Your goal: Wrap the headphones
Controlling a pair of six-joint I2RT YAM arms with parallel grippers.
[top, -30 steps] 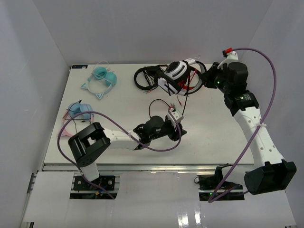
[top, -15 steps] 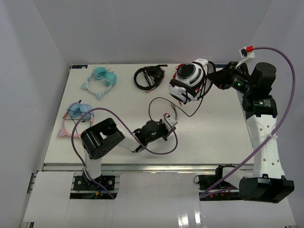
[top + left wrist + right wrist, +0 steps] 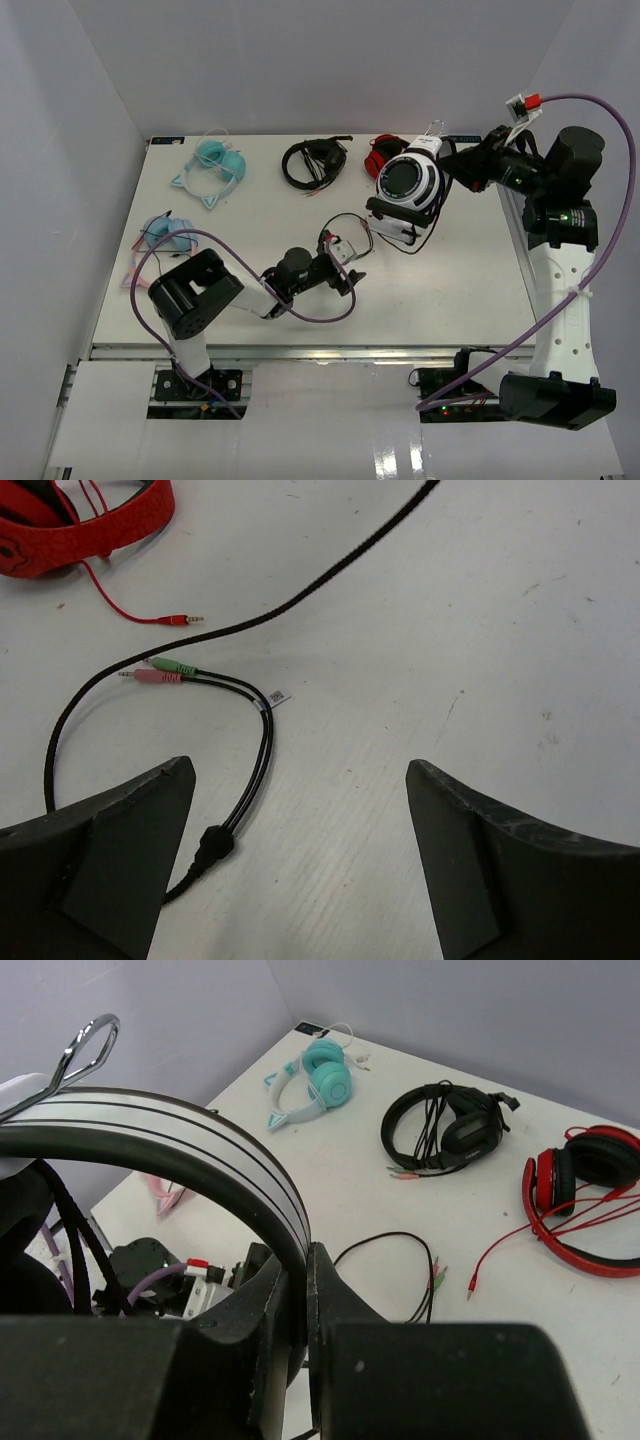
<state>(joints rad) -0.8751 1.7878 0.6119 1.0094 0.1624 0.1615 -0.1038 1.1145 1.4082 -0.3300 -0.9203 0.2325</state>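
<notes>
The right gripper (image 3: 308, 1295) is clenched on the white headband, holding the headphones (image 3: 408, 183) lifted near the table's far right corner. The left gripper (image 3: 298, 790) hangs spread wide over their cable (image 3: 262, 750) mid-table, beside the green and pink plugs (image 3: 168, 670). It should likely pinch the cable behind the split, leaving slack for winding. The table (image 3: 470, 300) is matte white and lightly scuffed, and the walls (image 3: 300, 60) are plain and pale.

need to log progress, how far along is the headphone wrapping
Done: the right tool is shut on the headband of the headphones, holding them up. In hand: the left tool hangs open over the cable beside its green and pink plugs. Left: that cable end lies loose on the table, so the wrapping remains.
</notes>
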